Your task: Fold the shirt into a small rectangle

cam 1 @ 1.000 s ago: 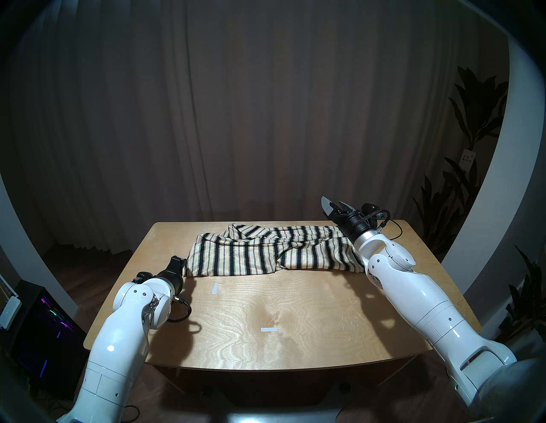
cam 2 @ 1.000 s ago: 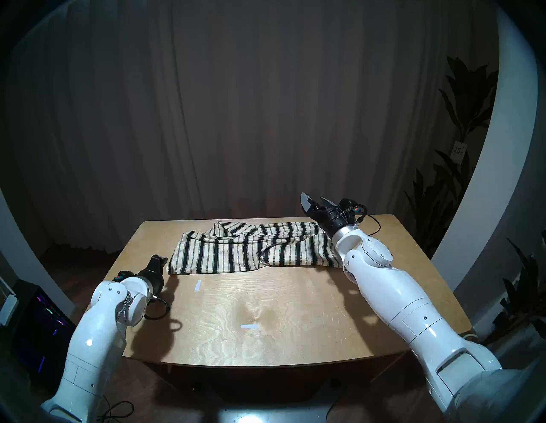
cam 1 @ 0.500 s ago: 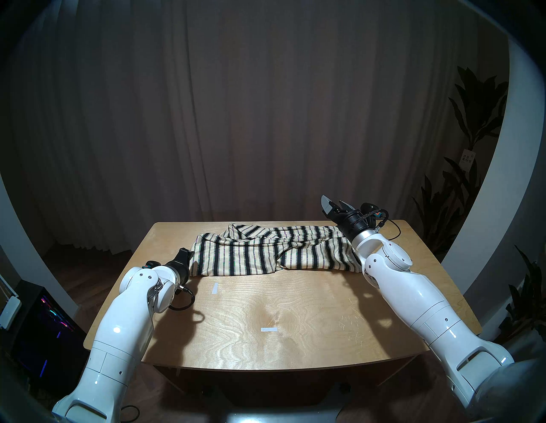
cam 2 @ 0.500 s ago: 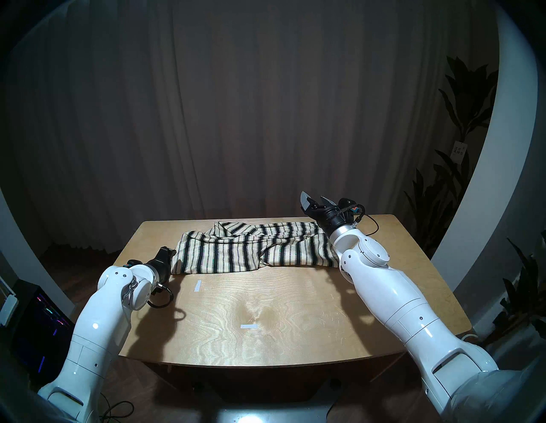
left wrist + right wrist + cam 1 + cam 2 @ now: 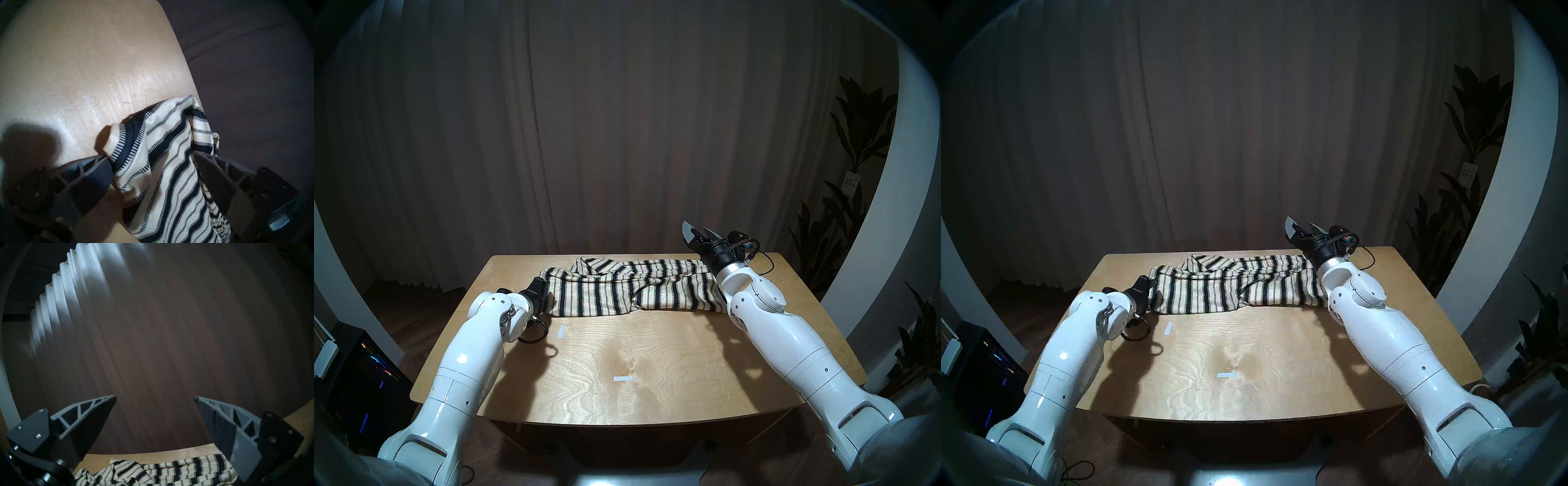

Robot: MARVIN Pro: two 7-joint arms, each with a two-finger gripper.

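Dim curtained room; plywood table point(image 5: 653, 356) with two short white tape marks on it.

Left gripper point(image 5: 151, 155): jaws wide, nothing clamped. In the wrist view the striped cloth bunches up between the two fingers; one fingertip point(image 5: 102, 157) touches a rolled edge of it. From the head view the gripper sits low at the left end of the shirt point(image 5: 629, 288), angled down onto the cloth.

Right gripper point(image 5: 154, 397): jaws wide and empty, raised off the table and pointing at the curtain point(image 5: 169, 327). The shirt's right end lies below and behind its fingertips, apart from them.

Shirt: a long, rumpled band across the far half of the table, left to right, one ridge of cloth standing up near the far edge. Not yet a rectangle.

Step in hand, as I judge it: the left arm is setting up a pinch on the left end. Next move calls for closing on that bunched edge, probably catching both layers, then carrying it across toward the right end. Risk: the jaws catch only the top layer.
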